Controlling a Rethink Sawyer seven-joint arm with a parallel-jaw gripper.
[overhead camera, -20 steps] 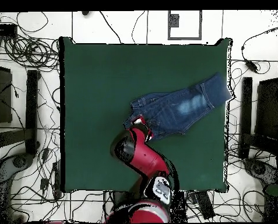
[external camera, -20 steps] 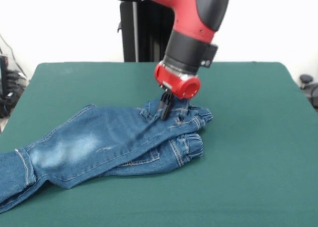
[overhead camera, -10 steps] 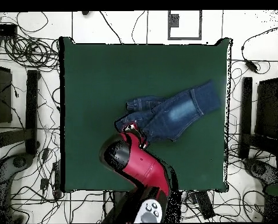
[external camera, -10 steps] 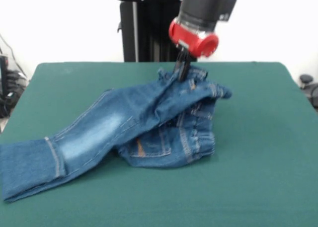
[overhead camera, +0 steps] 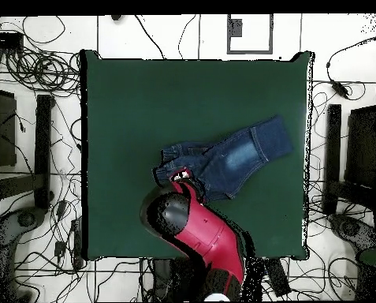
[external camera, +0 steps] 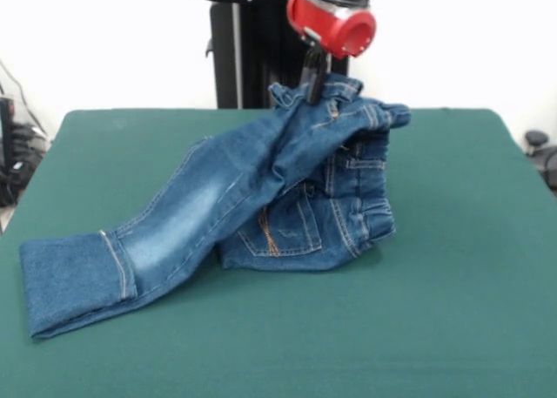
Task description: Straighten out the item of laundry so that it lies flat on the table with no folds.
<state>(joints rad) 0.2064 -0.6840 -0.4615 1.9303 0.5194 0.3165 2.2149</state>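
**Mia:** Where are the jeans (external camera: pixel 261 198)?

**Tom:** They are on the green table (external camera: pixel 452 311), near the middle. One part is up in the air. The gripper (external camera: pixel 312 83) holds the waistband (external camera: pixel 348 93) high above the table.

**Mia:** Are its fingers open?

**Tom:** No. The two dark fingers (external camera: pixel 310 71) are pressed close, and they pinch the top edge of the waistband. The denim hangs down from that spot.

**Mia:** What does the rest look like?

**Tom:** One leg (external camera: pixel 148 241) slopes down to the table and ends in a hem (external camera: pixel 61 280) near the left edge. The other half hangs under the waist. You can see a back pocket with orange stitching (external camera: pixel 274 232) there. It is folded under and bunched.

**Mia:** And from above?

**Tom:** From above, the jeans (overhead camera: pixel 230 162) sit just in front of the red arm (overhead camera: pixel 199 233). The leg points away toward one side of the table (overhead camera: pixel 128 102).

**Mia:** So is the job done?

**Tom:** Not yet, I think. The jeans are lifted, so the fold can open up. But they are not flat. One leg is tucked under the other. I think the robot has to spread them out and lay them down smooth.
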